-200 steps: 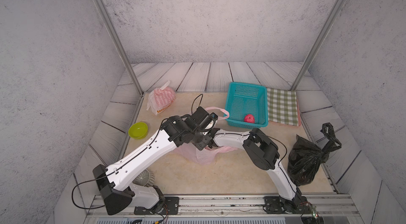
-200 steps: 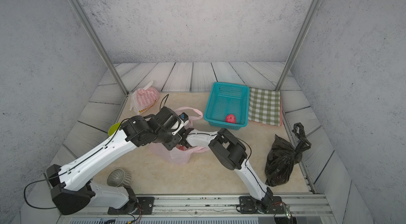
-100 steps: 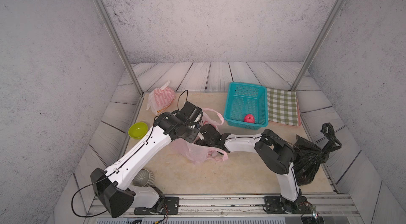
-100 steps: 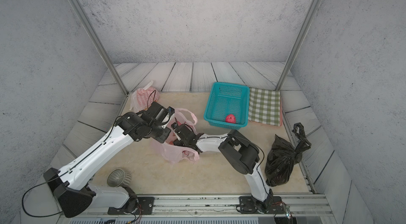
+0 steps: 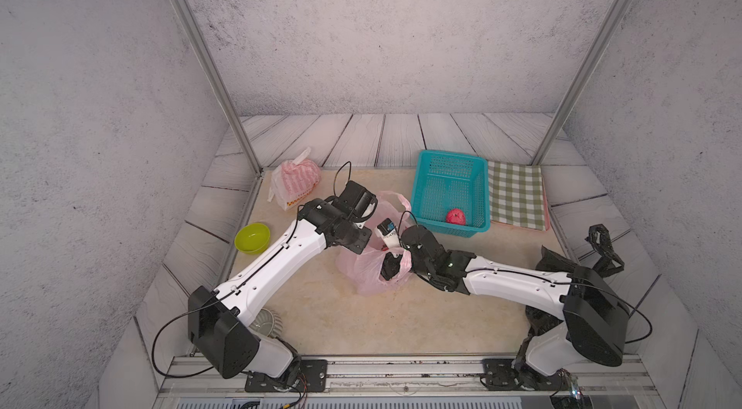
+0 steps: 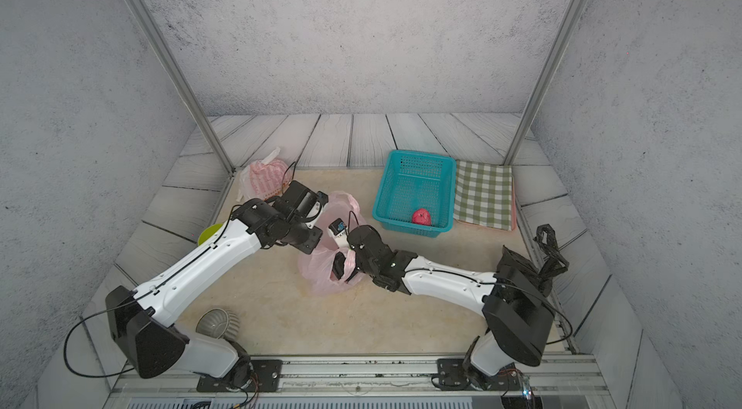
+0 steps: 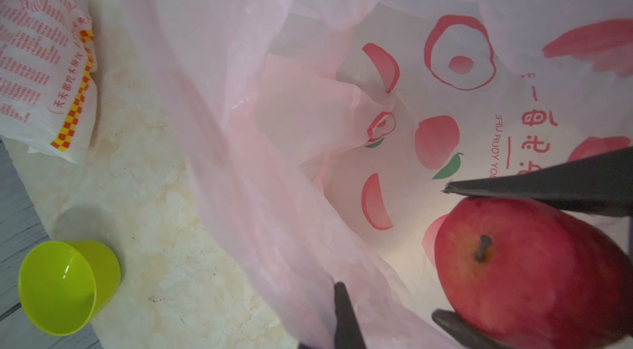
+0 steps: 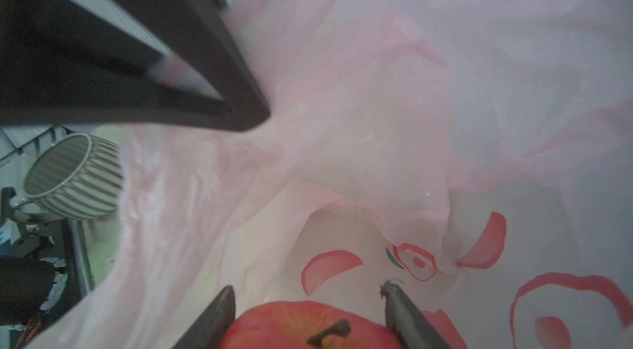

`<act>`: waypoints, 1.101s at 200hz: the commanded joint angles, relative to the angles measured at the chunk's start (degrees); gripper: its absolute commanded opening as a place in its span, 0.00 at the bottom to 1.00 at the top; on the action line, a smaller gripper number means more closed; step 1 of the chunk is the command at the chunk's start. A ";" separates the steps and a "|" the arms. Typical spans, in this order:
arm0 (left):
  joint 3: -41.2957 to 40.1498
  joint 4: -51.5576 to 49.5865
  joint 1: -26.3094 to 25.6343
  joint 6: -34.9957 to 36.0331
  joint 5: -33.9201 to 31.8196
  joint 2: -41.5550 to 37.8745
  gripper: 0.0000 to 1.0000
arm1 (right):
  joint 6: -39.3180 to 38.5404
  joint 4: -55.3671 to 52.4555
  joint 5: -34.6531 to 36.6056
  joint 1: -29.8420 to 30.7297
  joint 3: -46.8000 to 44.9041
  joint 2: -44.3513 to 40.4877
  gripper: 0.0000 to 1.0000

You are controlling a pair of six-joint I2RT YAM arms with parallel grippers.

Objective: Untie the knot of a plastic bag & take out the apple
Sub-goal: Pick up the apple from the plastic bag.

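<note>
To get the apple [image 8: 308, 326] out cleanly, the right claw [image 8: 308, 290] should draw straight back through the mouth of the bag [image 5: 363, 270] while the left claw [image 8: 251, 118], clenched on the pink rim, holds that mouth wide. The right claw stands partway open, its jaws pressed against both sides of the apple, which lies inside the bag.

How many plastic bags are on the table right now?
3. A pink bag lies mid-table between the arms; a white bag with red print sits at the far left corner; a black bag is near the right edge. More could be hidden behind the arms.
</note>
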 commanded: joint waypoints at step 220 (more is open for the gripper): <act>2.39 -0.66 1.35 2.15 -8.83 -0.21 0.00 | -15.55 -20.66 17.85 -0.02 18.71 -25.82 0.61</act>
